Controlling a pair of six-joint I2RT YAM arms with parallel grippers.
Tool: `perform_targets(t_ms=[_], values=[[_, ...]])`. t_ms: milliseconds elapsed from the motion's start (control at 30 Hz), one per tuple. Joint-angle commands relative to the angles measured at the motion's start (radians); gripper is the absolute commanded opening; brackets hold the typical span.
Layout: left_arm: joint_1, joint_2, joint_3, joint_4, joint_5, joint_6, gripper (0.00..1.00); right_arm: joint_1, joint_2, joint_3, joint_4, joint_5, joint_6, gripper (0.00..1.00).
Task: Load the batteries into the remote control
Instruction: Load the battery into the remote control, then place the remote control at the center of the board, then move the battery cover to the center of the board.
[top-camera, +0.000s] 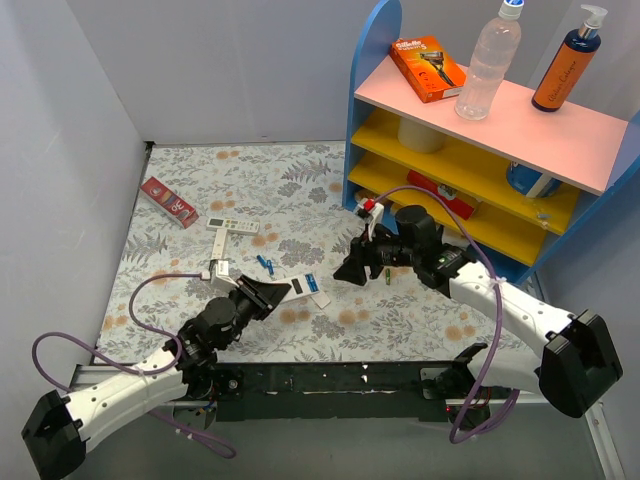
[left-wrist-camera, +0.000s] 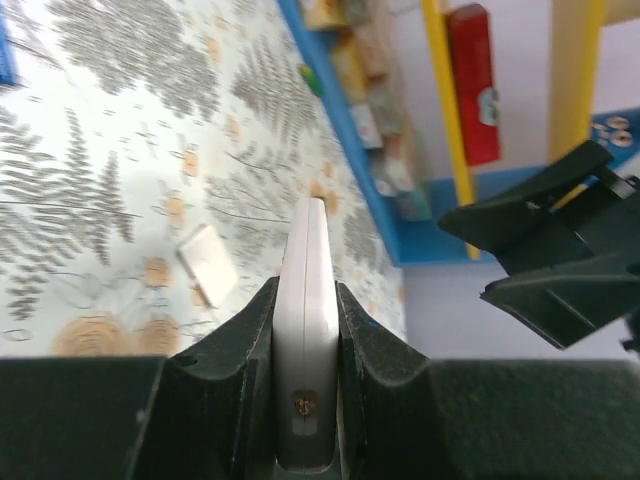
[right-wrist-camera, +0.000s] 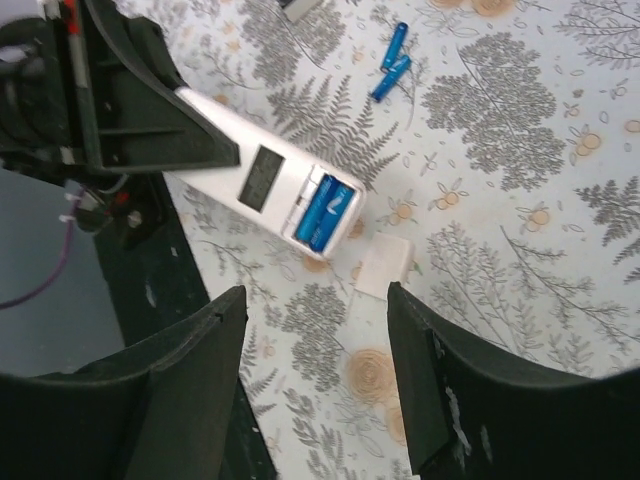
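So, top view: the left gripper (top-camera: 275, 293) is clamped on the remote control (top-camera: 303, 288) and holds it low over the counter (top-camera: 250, 180). The remote's free end points at the right gripper (top-camera: 348, 270).

The right wrist view looks into the recess. Two blue batteries (right-wrist-camera: 325, 210) sit side by side in it, and the compartment is uncovered. A small white cover (right-wrist-camera: 383, 265) lies flat on the counter just beside that end. The right gripper's fingers (right-wrist-camera: 190, 390) stand apart with nothing between them, hanging above the remote's end and the cover.

The left wrist view adds grip detail: the remote is seen edge-on, with a finger pressed on each long side. I can't tell if the free end touches the counter.

Two loose blue batteries (right-wrist-camera: 392, 62) lie together further off. One green battery (top-camera: 385, 272) lies just beside the right gripper.

The shelf (top-camera: 372, 60) top carries a razor pack (top-camera: 427, 68), a clear bottle (top-camera: 488, 62) and a pump bottle (top-camera: 566, 70).
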Motion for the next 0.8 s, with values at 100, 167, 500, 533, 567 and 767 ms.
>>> perform_targets(t_ms=[100,167,500,533,567,767], values=[[0.008,-0.036,0.136,-0.4,-0.191,0.072,0.0,0.058,0.111,0.028,-0.122,0.105,-0.356,0.66],[0.008,-0.032,0.147,-0.437,-0.201,0.06,0.0,0.096,0.174,0.057,-0.145,0.153,-0.401,0.67],[0.009,-0.087,0.179,-0.575,-0.262,0.051,0.0,0.28,0.449,0.256,-0.208,0.446,-0.272,0.7],[0.009,-0.091,0.181,-0.578,-0.264,0.052,0.0,0.3,0.472,0.266,-0.216,0.484,-0.261,0.71],[0.009,-0.098,0.182,-0.581,-0.264,0.052,0.0,0.309,0.483,0.276,-0.224,0.503,-0.261,0.72],[0.009,-0.101,0.176,-0.581,-0.256,0.057,0.0,0.355,0.555,0.33,-0.305,0.61,-0.165,0.73]])
